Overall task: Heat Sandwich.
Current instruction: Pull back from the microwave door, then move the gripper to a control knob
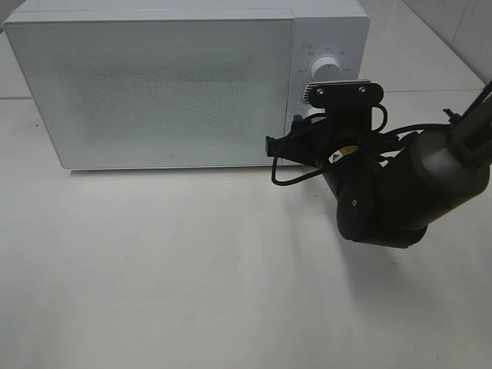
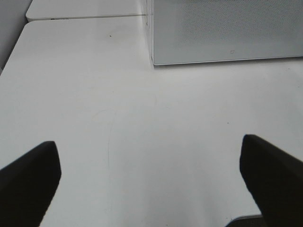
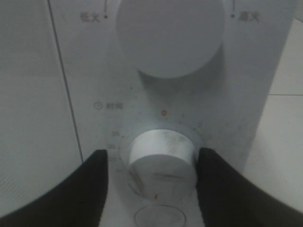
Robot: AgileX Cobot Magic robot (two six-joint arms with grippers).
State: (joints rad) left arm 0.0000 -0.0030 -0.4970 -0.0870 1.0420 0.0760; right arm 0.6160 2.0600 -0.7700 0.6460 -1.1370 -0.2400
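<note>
The sandwich is out of view. The white microwave stands at the back of the table with its door shut. My right gripper is at the control panel, its two black fingers on either side of the lower timer knob. One finger touches the knob's edge and a small gap shows at the other. The right arm reaches in from the right. My left gripper hangs wide open over bare table in front of the microwave's left corner, holding nothing.
A larger round power knob sits above the timer knob. A round button lies just below it. The white table stretches in front of the microwave, with a seam to a second table behind.
</note>
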